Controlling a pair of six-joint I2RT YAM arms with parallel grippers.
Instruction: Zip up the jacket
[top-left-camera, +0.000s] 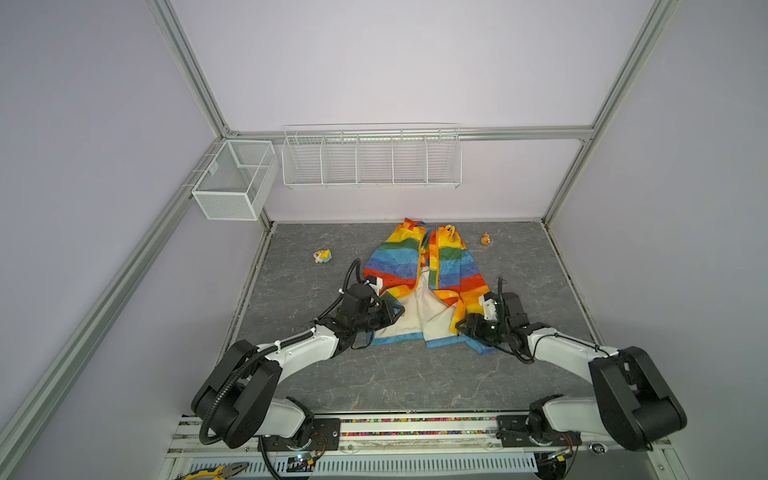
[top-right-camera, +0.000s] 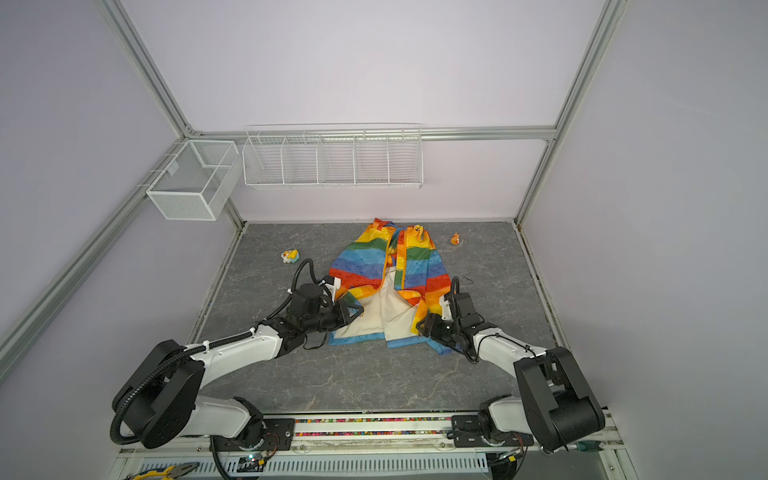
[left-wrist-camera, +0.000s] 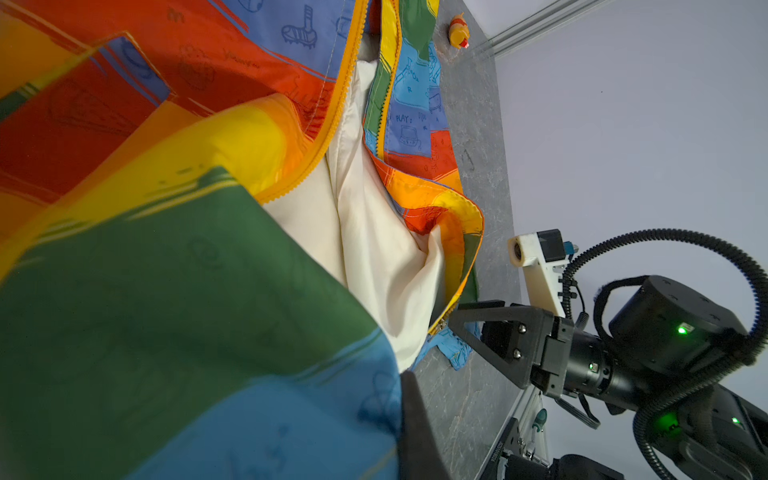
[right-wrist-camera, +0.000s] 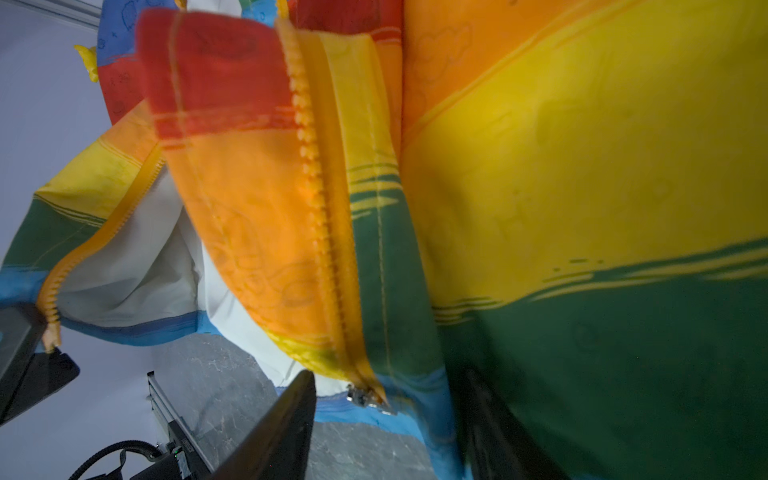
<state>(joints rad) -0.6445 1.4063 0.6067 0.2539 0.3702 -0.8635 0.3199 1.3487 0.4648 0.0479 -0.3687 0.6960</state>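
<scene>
The rainbow-striped jacket (top-left-camera: 415, 266) (top-right-camera: 365, 257) lies on the grey table with its front open below, so the pale lining (top-left-camera: 419, 311) shows. My left gripper (top-left-camera: 399, 309) (top-right-camera: 359, 309) is shut on the lower end of the left panel's orange zipper band (right-wrist-camera: 52, 328). In the left wrist view, cloth covers all of that gripper but one dark finger (left-wrist-camera: 411, 415). My right gripper (top-left-camera: 459, 326) (right-wrist-camera: 386, 432) is open at the foot of the right panel. The metal zipper slider (right-wrist-camera: 368, 397) hangs between its two fingers (right-wrist-camera: 282, 428), above the blue hem.
Two small toy figures stand on the table (top-left-camera: 415, 374), one left of the jacket (top-left-camera: 322, 255) and one at the back right (top-left-camera: 485, 239). A wire rack (top-left-camera: 372, 160) hangs on the back wall and a mesh basket (top-left-camera: 232, 183) on the left wall. Pliers (top-left-camera: 216, 471) lie at the front rail.
</scene>
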